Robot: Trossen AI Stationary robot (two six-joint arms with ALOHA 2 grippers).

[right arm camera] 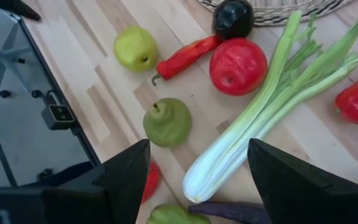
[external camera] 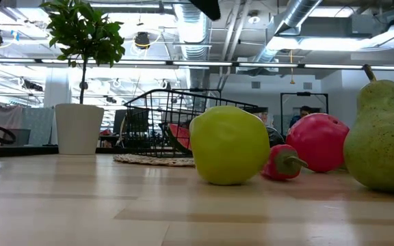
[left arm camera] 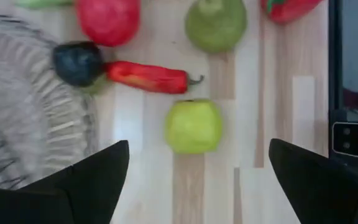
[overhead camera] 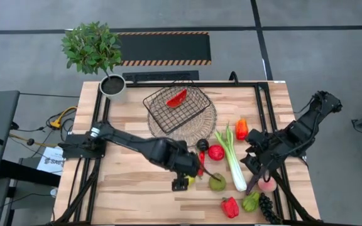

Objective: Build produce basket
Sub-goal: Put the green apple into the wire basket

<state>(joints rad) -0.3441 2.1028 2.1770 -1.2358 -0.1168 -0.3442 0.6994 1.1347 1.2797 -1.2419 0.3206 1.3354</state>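
The dark wire basket [overhead camera: 175, 107] stands on a round wicker tray [overhead camera: 197, 129] at the far middle, with a red piece of produce [overhead camera: 176, 98] inside it. Loose produce lies on the table: a yellow-green apple [left arm camera: 193, 126], a red chilli [left arm camera: 146, 77], a pear [right arm camera: 167, 121], a red apple [right arm camera: 237, 65], a bunch of celery [right arm camera: 263, 115] and a dark aubergine [right arm camera: 232, 17]. My left gripper [left arm camera: 197, 180] hovers open above the yellow-green apple [overhead camera: 190, 180]. My right gripper [right arm camera: 197, 186] hangs open over the table's right side [overhead camera: 256, 169], with nothing between its fingers.
A potted plant [overhead camera: 112, 86] stands at the far left corner. Red peppers [overhead camera: 230, 206] [overhead camera: 242, 129], a green pepper [overhead camera: 251, 201], dark grapes [overhead camera: 268, 208] and a peach [overhead camera: 268, 184] lie near the right arm. Bare wood stretches along the near left.
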